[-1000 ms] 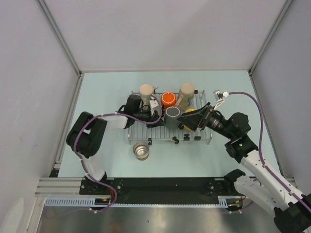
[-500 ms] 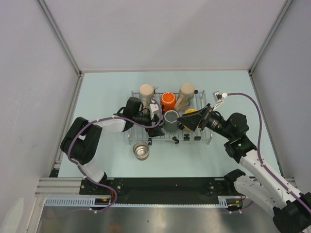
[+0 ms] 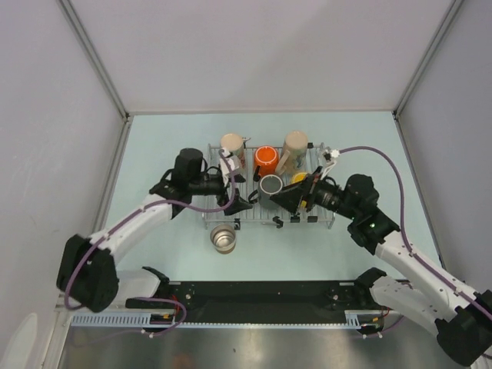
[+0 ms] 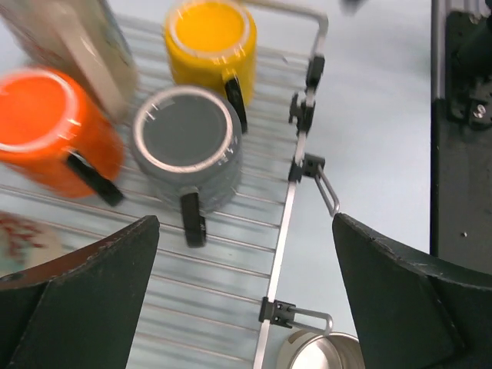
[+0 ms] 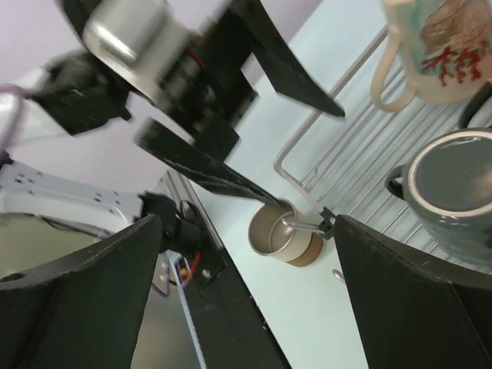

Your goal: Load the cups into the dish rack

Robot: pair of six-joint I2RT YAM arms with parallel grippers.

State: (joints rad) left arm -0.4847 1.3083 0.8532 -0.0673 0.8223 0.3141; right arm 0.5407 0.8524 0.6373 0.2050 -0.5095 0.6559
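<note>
On the pale bench (image 3: 154, 154), the steel mug (image 3: 224, 238) is left just outside the dish rack's (image 3: 257, 216) near edge. Both arms' jaws are spread and empty; the mug could be toppled if clipped on approach.

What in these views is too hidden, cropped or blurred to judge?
Top view: yellow mug mostly hidden by the right arm.
Left wrist view: steel cup cut off by the bottom edge; tall cream mug blurred, cropped at the top.
Right wrist view: printed cream mug cropped at the top.
</note>
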